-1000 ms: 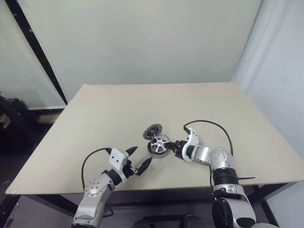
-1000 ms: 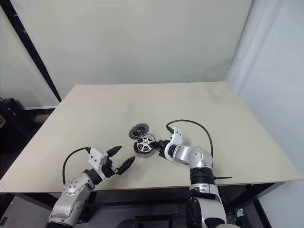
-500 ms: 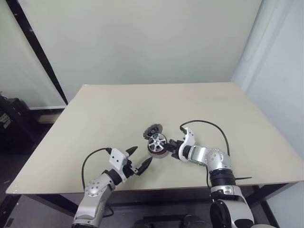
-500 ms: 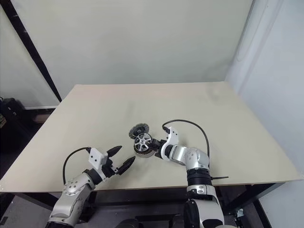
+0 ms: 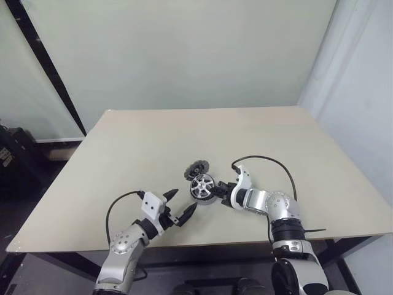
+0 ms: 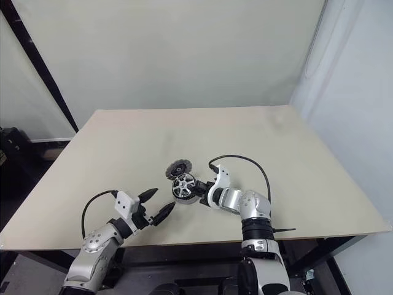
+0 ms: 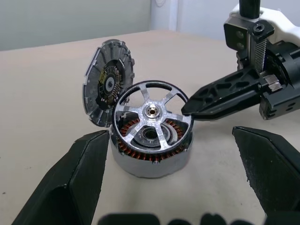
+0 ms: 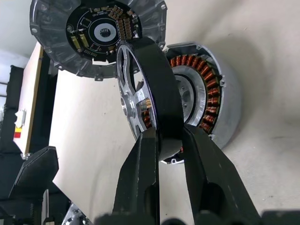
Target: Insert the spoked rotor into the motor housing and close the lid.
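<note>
I am working over a broad beige rectangular table (image 5: 153,141), bare except for the small cluster near its front edge. The round, shallow silver metal motor housing (image 7: 152,154) with its copper-brown ring of windings sits flat on the table between my two arms. Leaning upright against its far side is the lid (image 7: 107,84), a round grey disc with a notched rim, its dark circuit face turned towards me.

My right gripper (image 8: 168,140) is clamped on the black rim of the spoked rotor (image 7: 152,112), a small silver-grey wheel with open gaps round a brass hub, holding it tilted above the housing's mouth; I cannot tell whether its low edge touches the housing. My left gripper (image 7: 171,159) has its jaws spread wide, holding nothing, just short of the housing.

I judge the rotor rigid and light, but smooth on the rim, so a pinch at one point could let it swivel. The magnets may snatch it sideways as it nears the windings. The lid looks stiff, and best taken by its notched edge.

The housing's central shaft is largely masked by the rotor, so I cannot read their alignment.
</note>
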Robot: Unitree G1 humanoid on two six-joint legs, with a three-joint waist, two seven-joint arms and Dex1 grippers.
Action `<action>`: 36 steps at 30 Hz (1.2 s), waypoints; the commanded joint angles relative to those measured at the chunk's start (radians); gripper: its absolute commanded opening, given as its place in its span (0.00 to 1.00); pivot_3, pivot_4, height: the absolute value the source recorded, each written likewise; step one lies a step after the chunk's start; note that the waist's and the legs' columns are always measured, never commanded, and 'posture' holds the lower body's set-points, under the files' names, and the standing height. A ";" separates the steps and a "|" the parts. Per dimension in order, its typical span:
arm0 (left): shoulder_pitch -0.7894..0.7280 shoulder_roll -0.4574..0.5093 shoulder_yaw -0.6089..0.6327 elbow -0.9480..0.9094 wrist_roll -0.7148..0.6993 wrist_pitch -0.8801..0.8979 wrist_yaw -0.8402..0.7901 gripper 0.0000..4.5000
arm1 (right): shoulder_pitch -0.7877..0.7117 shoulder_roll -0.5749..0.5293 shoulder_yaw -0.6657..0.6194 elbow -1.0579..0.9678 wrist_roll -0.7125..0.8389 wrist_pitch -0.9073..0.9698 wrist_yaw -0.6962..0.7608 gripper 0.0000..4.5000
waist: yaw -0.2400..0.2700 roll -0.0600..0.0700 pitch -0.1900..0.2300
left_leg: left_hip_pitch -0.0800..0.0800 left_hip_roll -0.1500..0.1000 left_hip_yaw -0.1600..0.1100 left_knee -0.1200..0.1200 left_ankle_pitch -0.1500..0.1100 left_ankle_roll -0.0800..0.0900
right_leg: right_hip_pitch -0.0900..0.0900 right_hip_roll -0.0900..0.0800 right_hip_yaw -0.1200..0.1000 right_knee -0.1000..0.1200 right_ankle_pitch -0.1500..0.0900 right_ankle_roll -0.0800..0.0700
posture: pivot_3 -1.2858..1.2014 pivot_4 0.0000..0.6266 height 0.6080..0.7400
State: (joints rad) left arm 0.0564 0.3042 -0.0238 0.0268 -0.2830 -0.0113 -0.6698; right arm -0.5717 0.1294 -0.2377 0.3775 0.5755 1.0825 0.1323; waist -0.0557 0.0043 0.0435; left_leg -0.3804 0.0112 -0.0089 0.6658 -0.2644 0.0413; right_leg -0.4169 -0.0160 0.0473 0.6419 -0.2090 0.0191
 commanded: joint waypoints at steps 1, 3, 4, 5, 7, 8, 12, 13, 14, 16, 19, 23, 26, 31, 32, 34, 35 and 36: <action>-0.017 0.001 0.003 -0.029 0.005 -0.013 0.004 1.00 | -0.007 0.011 0.010 -0.022 -0.002 -0.014 -0.001 0.08 | 0.000 0.000 0.000 | 0.000 0.000 0.000 0.000 0.000 0.000 | 0.000 0.000 0.000 0.000 0.000 0.000 | 0.52 0.00 1.00; -0.016 0.001 0.004 -0.030 0.005 -0.014 0.005 1.00 | -0.009 0.012 0.012 -0.016 -0.004 -0.017 0.000 0.08 | 0.000 0.000 0.000 | 0.000 0.000 0.000 0.000 0.000 0.000 | 0.000 0.000 0.000 0.000 0.000 0.000 | 0.52 0.00 1.00; -0.016 0.001 0.004 -0.031 0.005 -0.014 0.006 1.00 | -0.009 0.013 0.013 -0.014 -0.004 -0.017 0.000 0.08 | 0.000 0.000 0.000 | 0.000 0.000 0.000 0.000 0.000 0.000 | 0.000 0.000 0.000 0.000 0.000 0.000 | 0.52 0.00 1.00; -0.015 0.000 0.004 -0.031 0.006 -0.015 0.006 1.00 | -0.009 0.014 0.013 -0.014 -0.005 -0.018 0.000 0.08 | 0.000 0.000 0.000 | 0.000 0.000 0.000 0.000 0.000 0.000 | 0.000 0.000 0.000 0.000 0.000 0.000 | 0.52 0.00 1.00; -0.014 0.000 0.004 -0.032 0.006 -0.015 0.007 1.00 | -0.010 0.014 0.013 -0.013 -0.007 -0.019 -0.001 0.08 | 0.000 0.000 0.000 | 0.000 0.000 0.000 0.000 0.000 0.000 | 0.000 0.000 0.000 0.000 0.000 0.000 | 0.52 0.00 1.00; -0.013 0.001 0.004 -0.032 0.006 -0.016 0.007 1.00 | -0.011 0.013 0.012 -0.011 -0.008 -0.019 -0.001 0.08 | 0.000 0.000 0.000 | 0.000 0.000 0.000 0.000 0.000 0.000 | 0.000 0.000 0.000 0.000 0.000 0.000 | 0.52 0.00 1.00; -0.012 0.001 0.003 -0.033 0.005 -0.016 0.009 1.00 | -0.017 0.007 0.005 -0.017 -0.006 -0.016 -0.004 0.08 | 0.000 0.000 0.000 | 0.000 0.000 0.000 0.000 0.000 0.000 | 0.000 0.000 0.000 0.000 0.000 0.000 | 0.52 0.00 1.00; -0.012 0.001 0.003 -0.033 0.005 -0.016 0.009 1.00 | -0.018 0.005 0.003 -0.022 -0.005 -0.015 -0.006 0.08 | 0.000 0.000 0.000 | 0.000 0.000 0.000 0.000 0.000 0.000 | 0.000 0.000 0.000 0.000 0.000 0.000 | 0.52 0.00 1.00; -0.012 0.001 0.002 -0.033 0.005 -0.017 0.009 1.00 | -0.019 0.004 0.001 -0.027 -0.003 -0.013 -0.006 0.08 | 0.000 0.000 0.000 | 0.000 0.000 0.000 0.000 0.000 0.000 | 0.000 0.000 0.000 0.000 0.000 0.000 | 0.52 0.00 1.00; -0.012 0.000 0.002 -0.033 0.005 -0.017 0.008 1.00 | -0.021 -0.001 -0.001 -0.044 0.003 -0.007 -0.006 0.08 | 0.000 0.000 0.000 | 0.000 0.000 0.000 0.000 0.000 0.000 | 0.000 0.000 0.000 0.000 0.000 0.000 | 0.52 0.00 1.00; -0.014 -0.001 0.000 -0.030 0.005 -0.017 0.007 1.00 | -0.020 -0.009 0.002 -0.095 0.015 0.008 -0.001 0.08 | 0.000 0.000 0.000 | 0.000 0.000 0.000 0.000 0.000 0.000 | 0.000 0.000 0.000 0.000 0.000 0.000 | 0.52 0.00 1.00; -0.016 -0.003 -0.002 -0.026 0.005 -0.018 0.005 1.00 | -0.009 -0.016 0.011 -0.154 0.021 0.030 0.006 0.08 | 0.001 0.000 0.000 | -0.001 0.000 0.000 0.000 0.000 0.000 | 0.000 0.000 0.000 0.000 0.000 0.000 | 0.52 0.00 1.00; -0.019 -0.004 -0.003 -0.023 0.005 -0.019 0.005 1.00 | -0.002 -0.013 0.004 -0.167 0.023 0.044 0.001 0.08 | 0.001 0.000 0.000 | -0.001 0.000 0.000 0.000 0.000 0.000 | -0.001 0.000 0.000 0.000 0.000 0.000 | 0.52 0.00 1.00; -0.022 -0.004 -0.004 -0.021 0.005 -0.019 0.005 1.00 | 0.007 -0.002 0.007 -0.159 0.017 0.053 0.004 0.08 | 0.001 0.000 0.000 | -0.001 0.000 0.000 0.000 0.000 0.000 | -0.001 0.000 0.000 0.000 0.000 0.000 | 0.52 0.00 1.00; -0.022 -0.004 -0.004 -0.022 0.006 -0.019 0.005 1.00 | 0.008 0.001 0.008 -0.159 0.016 0.052 0.003 0.08 | 0.001 0.000 0.000 | -0.001 0.000 0.000 0.000 0.000 0.000 | -0.001 0.000 0.000 0.000 0.000 0.000 | 0.52 0.00 1.00; -0.022 -0.004 -0.003 -0.022 0.006 -0.018 0.005 1.00 | 0.007 0.010 0.012 -0.148 0.010 0.043 0.001 0.08 | 0.001 0.000 0.000 | -0.001 0.000 0.000 0.000 0.000 0.000 | -0.001 0.000 0.000 0.000 0.000 0.000 | 0.52 0.00 1.00; -0.022 -0.003 -0.003 -0.023 0.006 -0.017 0.005 1.00 | 0.006 0.013 0.013 -0.140 0.006 0.037 0.001 0.08 | 0.001 0.000 0.000 | -0.001 0.000 0.000 0.000 0.000 0.000 | -0.001 0.000 0.000 0.000 0.000 0.000 | 0.52 0.00 1.00; -0.022 -0.002 -0.002 -0.024 0.005 -0.017 0.005 1.00 | 0.004 0.015 0.015 -0.133 0.004 0.033 0.002 0.08 | 0.000 0.000 0.000 | -0.001 0.000 0.000 0.000 0.000 0.000 | -0.001 0.000 0.000 0.000 0.000 0.000 | 0.52 0.00 1.00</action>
State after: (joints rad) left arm 0.0541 0.2994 -0.0288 0.0269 -0.2828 -0.0119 -0.6630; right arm -0.5409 0.1376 -0.2265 0.2577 0.5673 1.1320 0.1280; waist -0.0552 0.0043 0.0434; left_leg -0.3811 0.0111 -0.0088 0.6658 -0.2644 0.0413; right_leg -0.4176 -0.0161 0.0473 0.6421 -0.2090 0.0191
